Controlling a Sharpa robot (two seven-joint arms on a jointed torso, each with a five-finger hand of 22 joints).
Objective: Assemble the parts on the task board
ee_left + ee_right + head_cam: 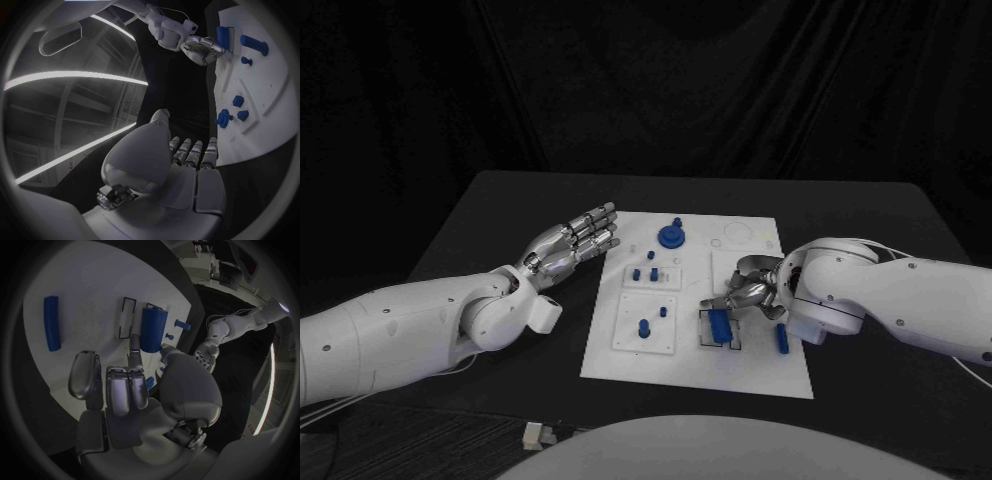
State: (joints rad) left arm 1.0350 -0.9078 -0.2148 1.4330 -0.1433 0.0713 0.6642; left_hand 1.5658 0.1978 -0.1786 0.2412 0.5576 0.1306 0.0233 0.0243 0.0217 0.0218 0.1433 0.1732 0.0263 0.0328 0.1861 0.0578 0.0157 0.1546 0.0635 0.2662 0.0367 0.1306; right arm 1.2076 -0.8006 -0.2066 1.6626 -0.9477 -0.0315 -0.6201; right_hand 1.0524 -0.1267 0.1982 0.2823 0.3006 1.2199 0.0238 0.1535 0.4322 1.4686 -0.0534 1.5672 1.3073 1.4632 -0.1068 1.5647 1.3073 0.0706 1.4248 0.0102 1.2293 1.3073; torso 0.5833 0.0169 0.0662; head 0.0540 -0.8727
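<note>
A black table (473,215) stands before a dark curtain, with the white task board (754,375) at its middle.

Head view. The left hand (574,243) hovers beside the board's left edge, palm up, fingers apart and holding nothing. The right hand (750,292) is over the board's right half, fingers curled down toward a wide blue block (717,327) that it holds over a framed recess at the near right. A slim blue bar (780,338) lies loose just right of that recess. A round blue part (672,236) stands at the far middle; small blue pegs (643,326) stand in the left panels.

Left wrist view. The left hand (187,165) is flat and empty next to the board (262,125). Across the board, the right hand (203,49) is bent over the blue block (222,36).

Right wrist view. The right hand's fingertips (134,346) pinch the near end of the blue block (152,329). The slim bar (52,322) lies well apart on bare board (87,285).

The step in hand appears to be seating the block. It is best pressed straight down, kept square to the frame, with the fingers clear of the slim bar.
</note>
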